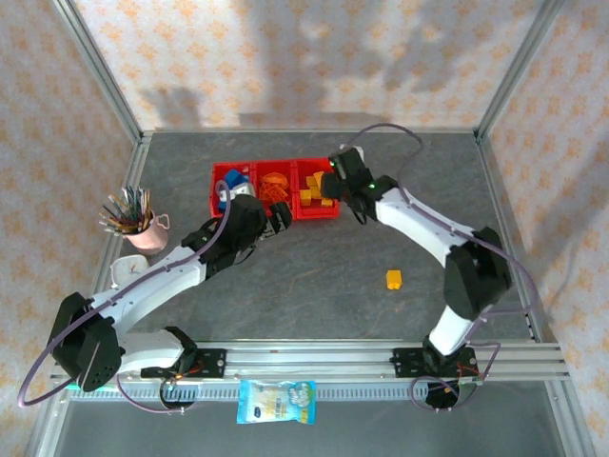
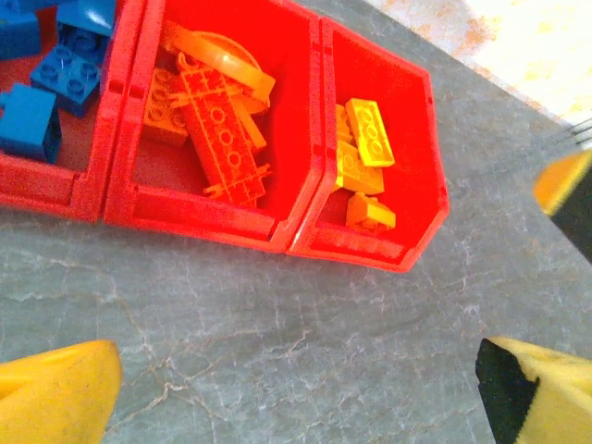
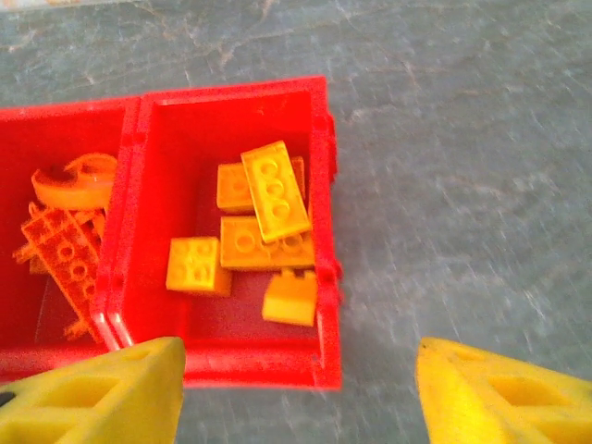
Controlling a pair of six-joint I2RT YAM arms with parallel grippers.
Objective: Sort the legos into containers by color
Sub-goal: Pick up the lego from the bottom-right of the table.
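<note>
The red three-compartment tray [image 1: 276, 164] lies at the middle back of the table. Its left compartment holds blue bricks [image 2: 46, 79], the middle one orange pieces [image 2: 217, 125], the right one yellow bricks [image 3: 268, 208]. One yellow brick [image 1: 394, 278] lies alone on the table, right of centre. My left gripper [image 1: 276, 217] hovers open just in front of the tray's front wall [image 2: 194, 222], with only bare table between its fingertips [image 2: 60, 393]. My right gripper [image 1: 333, 183] is open above the yellow compartment's near right corner [image 3: 324, 365] and holds nothing.
A pink cup of pens [image 1: 133, 221] stands at the left, with a white object [image 1: 124, 271] in front of it. A snack packet [image 1: 276, 400] lies past the front rail. Metal frame posts rise at the back corners.
</note>
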